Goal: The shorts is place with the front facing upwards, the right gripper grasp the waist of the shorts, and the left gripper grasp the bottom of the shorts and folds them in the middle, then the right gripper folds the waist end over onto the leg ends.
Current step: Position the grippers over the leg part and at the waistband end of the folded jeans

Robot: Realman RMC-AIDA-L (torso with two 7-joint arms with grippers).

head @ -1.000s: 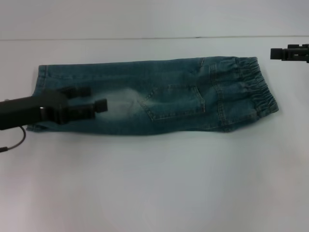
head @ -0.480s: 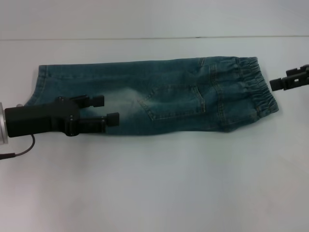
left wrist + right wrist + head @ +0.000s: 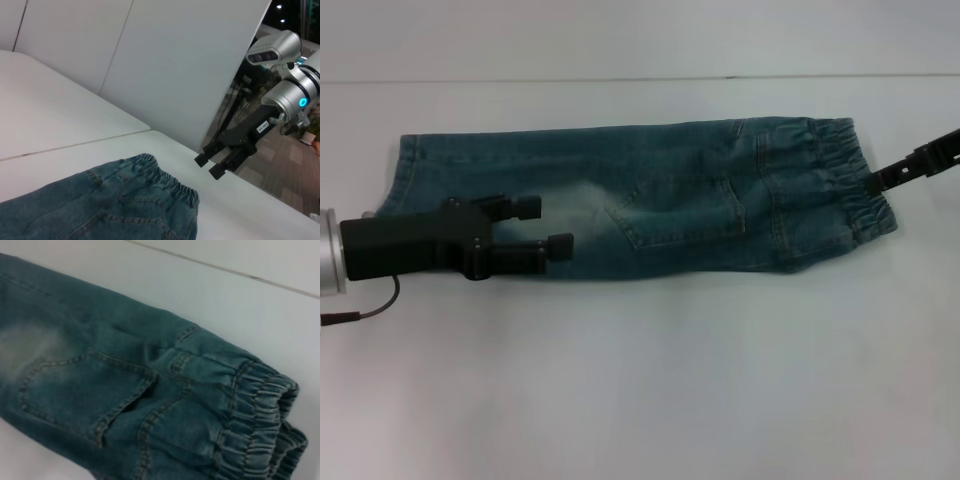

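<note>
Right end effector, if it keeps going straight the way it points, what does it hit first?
Probably the elastic waistband of the denim shorts; the right end effector points toward that end, though its height above the cloth is unclear.

Just a plain white table (image 3: 640,380) here. White wall panels (image 3: 165,60) stand behind it, with a thin seam along the back edge.

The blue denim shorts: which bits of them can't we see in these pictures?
- Blue denim shorts, head view: part of the leg end is hidden under the left gripper.
- Left wrist view: leg ends cut off by the picture's edge.
- Right wrist view: leg ends outside the picture.
- Underside: hidden against the white table.
</note>
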